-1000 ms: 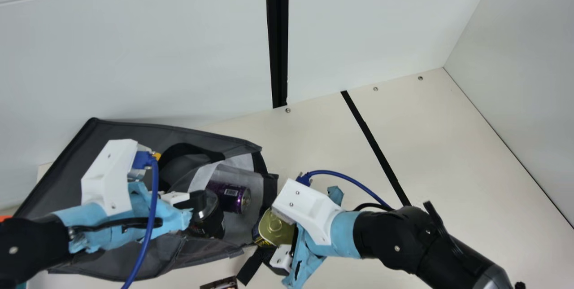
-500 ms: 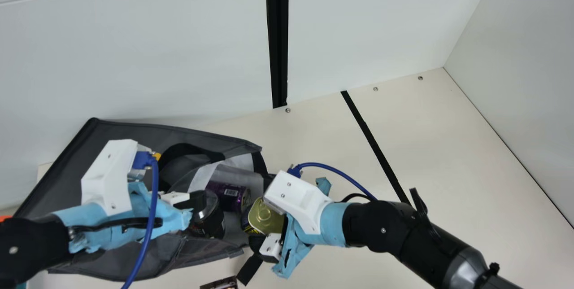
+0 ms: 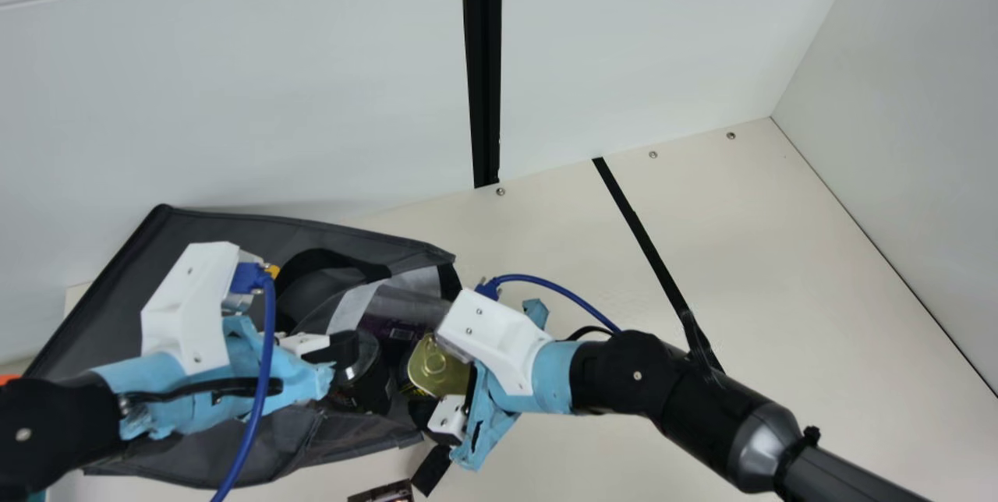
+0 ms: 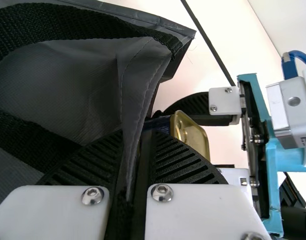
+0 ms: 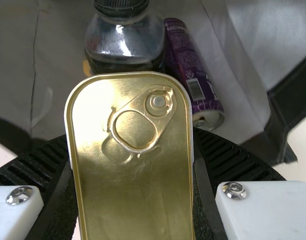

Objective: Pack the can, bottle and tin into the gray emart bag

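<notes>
Gray emart bag [image 3: 195, 228]: one, open on the table. My left gripper [image 3: 337, 358]: closed, pinching the bag's edge. My right gripper [image 3: 431, 381]: holding the tin. Bottle [image 5: 125, 40]: inside the bag. Can [image 5: 193, 75]: purple, inside, beside the bottle. Tin [image 5: 138, 195]: gold-lidded, at the bag's mouth, between my right fingers.

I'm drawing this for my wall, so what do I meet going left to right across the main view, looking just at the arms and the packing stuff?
Left arm → bottle → purple can → gold-topped tin → right arm.
</notes>
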